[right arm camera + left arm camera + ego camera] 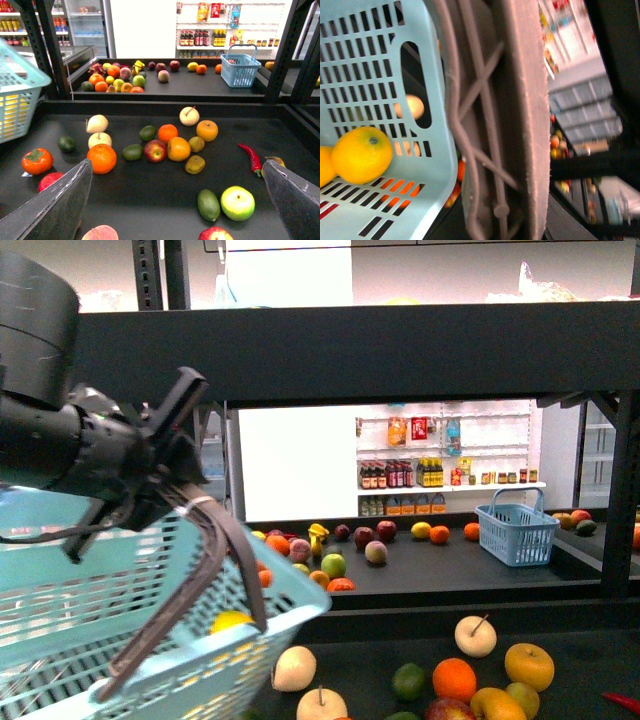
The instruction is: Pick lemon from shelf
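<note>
Inside the light-blue basket [380,60] the lemon [362,154], left pincer [175,475] gripping its handle [215,540], right pincer [180,200] wide.

Our left arm [60,440] comes in from the left side of the front view, raised high, with the wrist angled down and to the right. Our left gripper [190,515] is clamped on the brown handle [215,560] of the light blue basket [120,640], holding it up. Our right gripper [175,200] hangs low with its jaws spread wide, one grey finger [52,205] on each side, nothing between them.
</note>
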Controlling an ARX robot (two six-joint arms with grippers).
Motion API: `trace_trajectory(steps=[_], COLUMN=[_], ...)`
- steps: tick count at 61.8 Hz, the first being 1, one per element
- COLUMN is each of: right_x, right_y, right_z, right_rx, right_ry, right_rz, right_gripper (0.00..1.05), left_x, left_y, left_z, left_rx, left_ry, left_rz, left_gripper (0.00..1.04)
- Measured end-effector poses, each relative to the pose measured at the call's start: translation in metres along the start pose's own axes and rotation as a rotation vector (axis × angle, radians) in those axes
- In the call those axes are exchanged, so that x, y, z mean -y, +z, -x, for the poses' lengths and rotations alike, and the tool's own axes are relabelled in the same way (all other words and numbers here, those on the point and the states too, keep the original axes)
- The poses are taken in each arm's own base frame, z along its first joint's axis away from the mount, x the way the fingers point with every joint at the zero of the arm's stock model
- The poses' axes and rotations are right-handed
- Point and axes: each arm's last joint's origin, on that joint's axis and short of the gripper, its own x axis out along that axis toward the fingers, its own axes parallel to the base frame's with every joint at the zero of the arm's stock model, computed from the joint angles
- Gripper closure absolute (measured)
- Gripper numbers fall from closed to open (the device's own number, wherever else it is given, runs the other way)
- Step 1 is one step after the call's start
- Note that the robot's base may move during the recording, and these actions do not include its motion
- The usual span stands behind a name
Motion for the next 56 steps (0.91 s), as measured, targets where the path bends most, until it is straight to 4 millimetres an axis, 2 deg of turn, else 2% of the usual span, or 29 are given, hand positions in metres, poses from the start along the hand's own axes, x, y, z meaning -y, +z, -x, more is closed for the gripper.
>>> trace_trajectory(steps=[8,23,35,41,47,56], right_x=[0.0,0.0,0.0,0.0,0.0,0.0], right_y=[0.0,0.0,0.0,0.0,0.0,0.0], right_z=[0.0,0.0,0.0,0.0,0.0,0.0], right_rx=[0.0,0.0,0.0,0.0,0.0,0.0], right_ry=[0.0,0.0,0.0,0.0,0.0,0.0], right_rz=[0.0,0.0,0.0,0.0,0.0,0.0], right_gripper=[0.02,0.02,0.02,0.02,0.02,0.02], left_x=[-0.019,-0.043,-0.061,-0.079,-0.099,-0.129], left_y=[0.034,0.08,0.113,0.131,0.142,0.141], left_z=[0.005,0.018,0.033,0.044,0.049,0.052], left_rx=[0.142,0.277,0.369,0.421,0.441,0.45], left_ry=[0.033,-0.005,-0.072,-0.104,-0.121,-0.118], left_rz=[0.14,0.33,0.376,0.381,0.389,0.405], left_gripper=[0.93,0.98,0.98,0.98,0.98,0.98])
